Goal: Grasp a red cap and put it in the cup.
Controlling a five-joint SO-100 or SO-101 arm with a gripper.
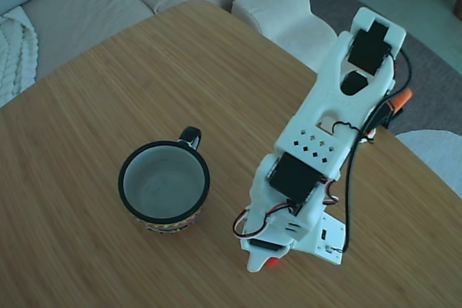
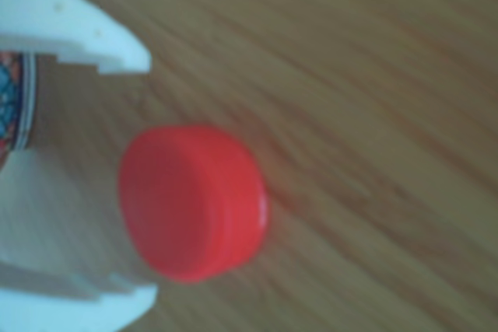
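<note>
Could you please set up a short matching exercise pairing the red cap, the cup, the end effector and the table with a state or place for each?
Things:
1. red cap
2. cup
3. end effector
4. table

States:
A. empty, handle pointing away from the camera in the fixed view
B. open, one white finger on each side of the cap
C. lying on the wood between two fingers
D. bamboo-grain surface under everything

Pairs: 1-C, 2-A, 3-B, 4-D
</note>
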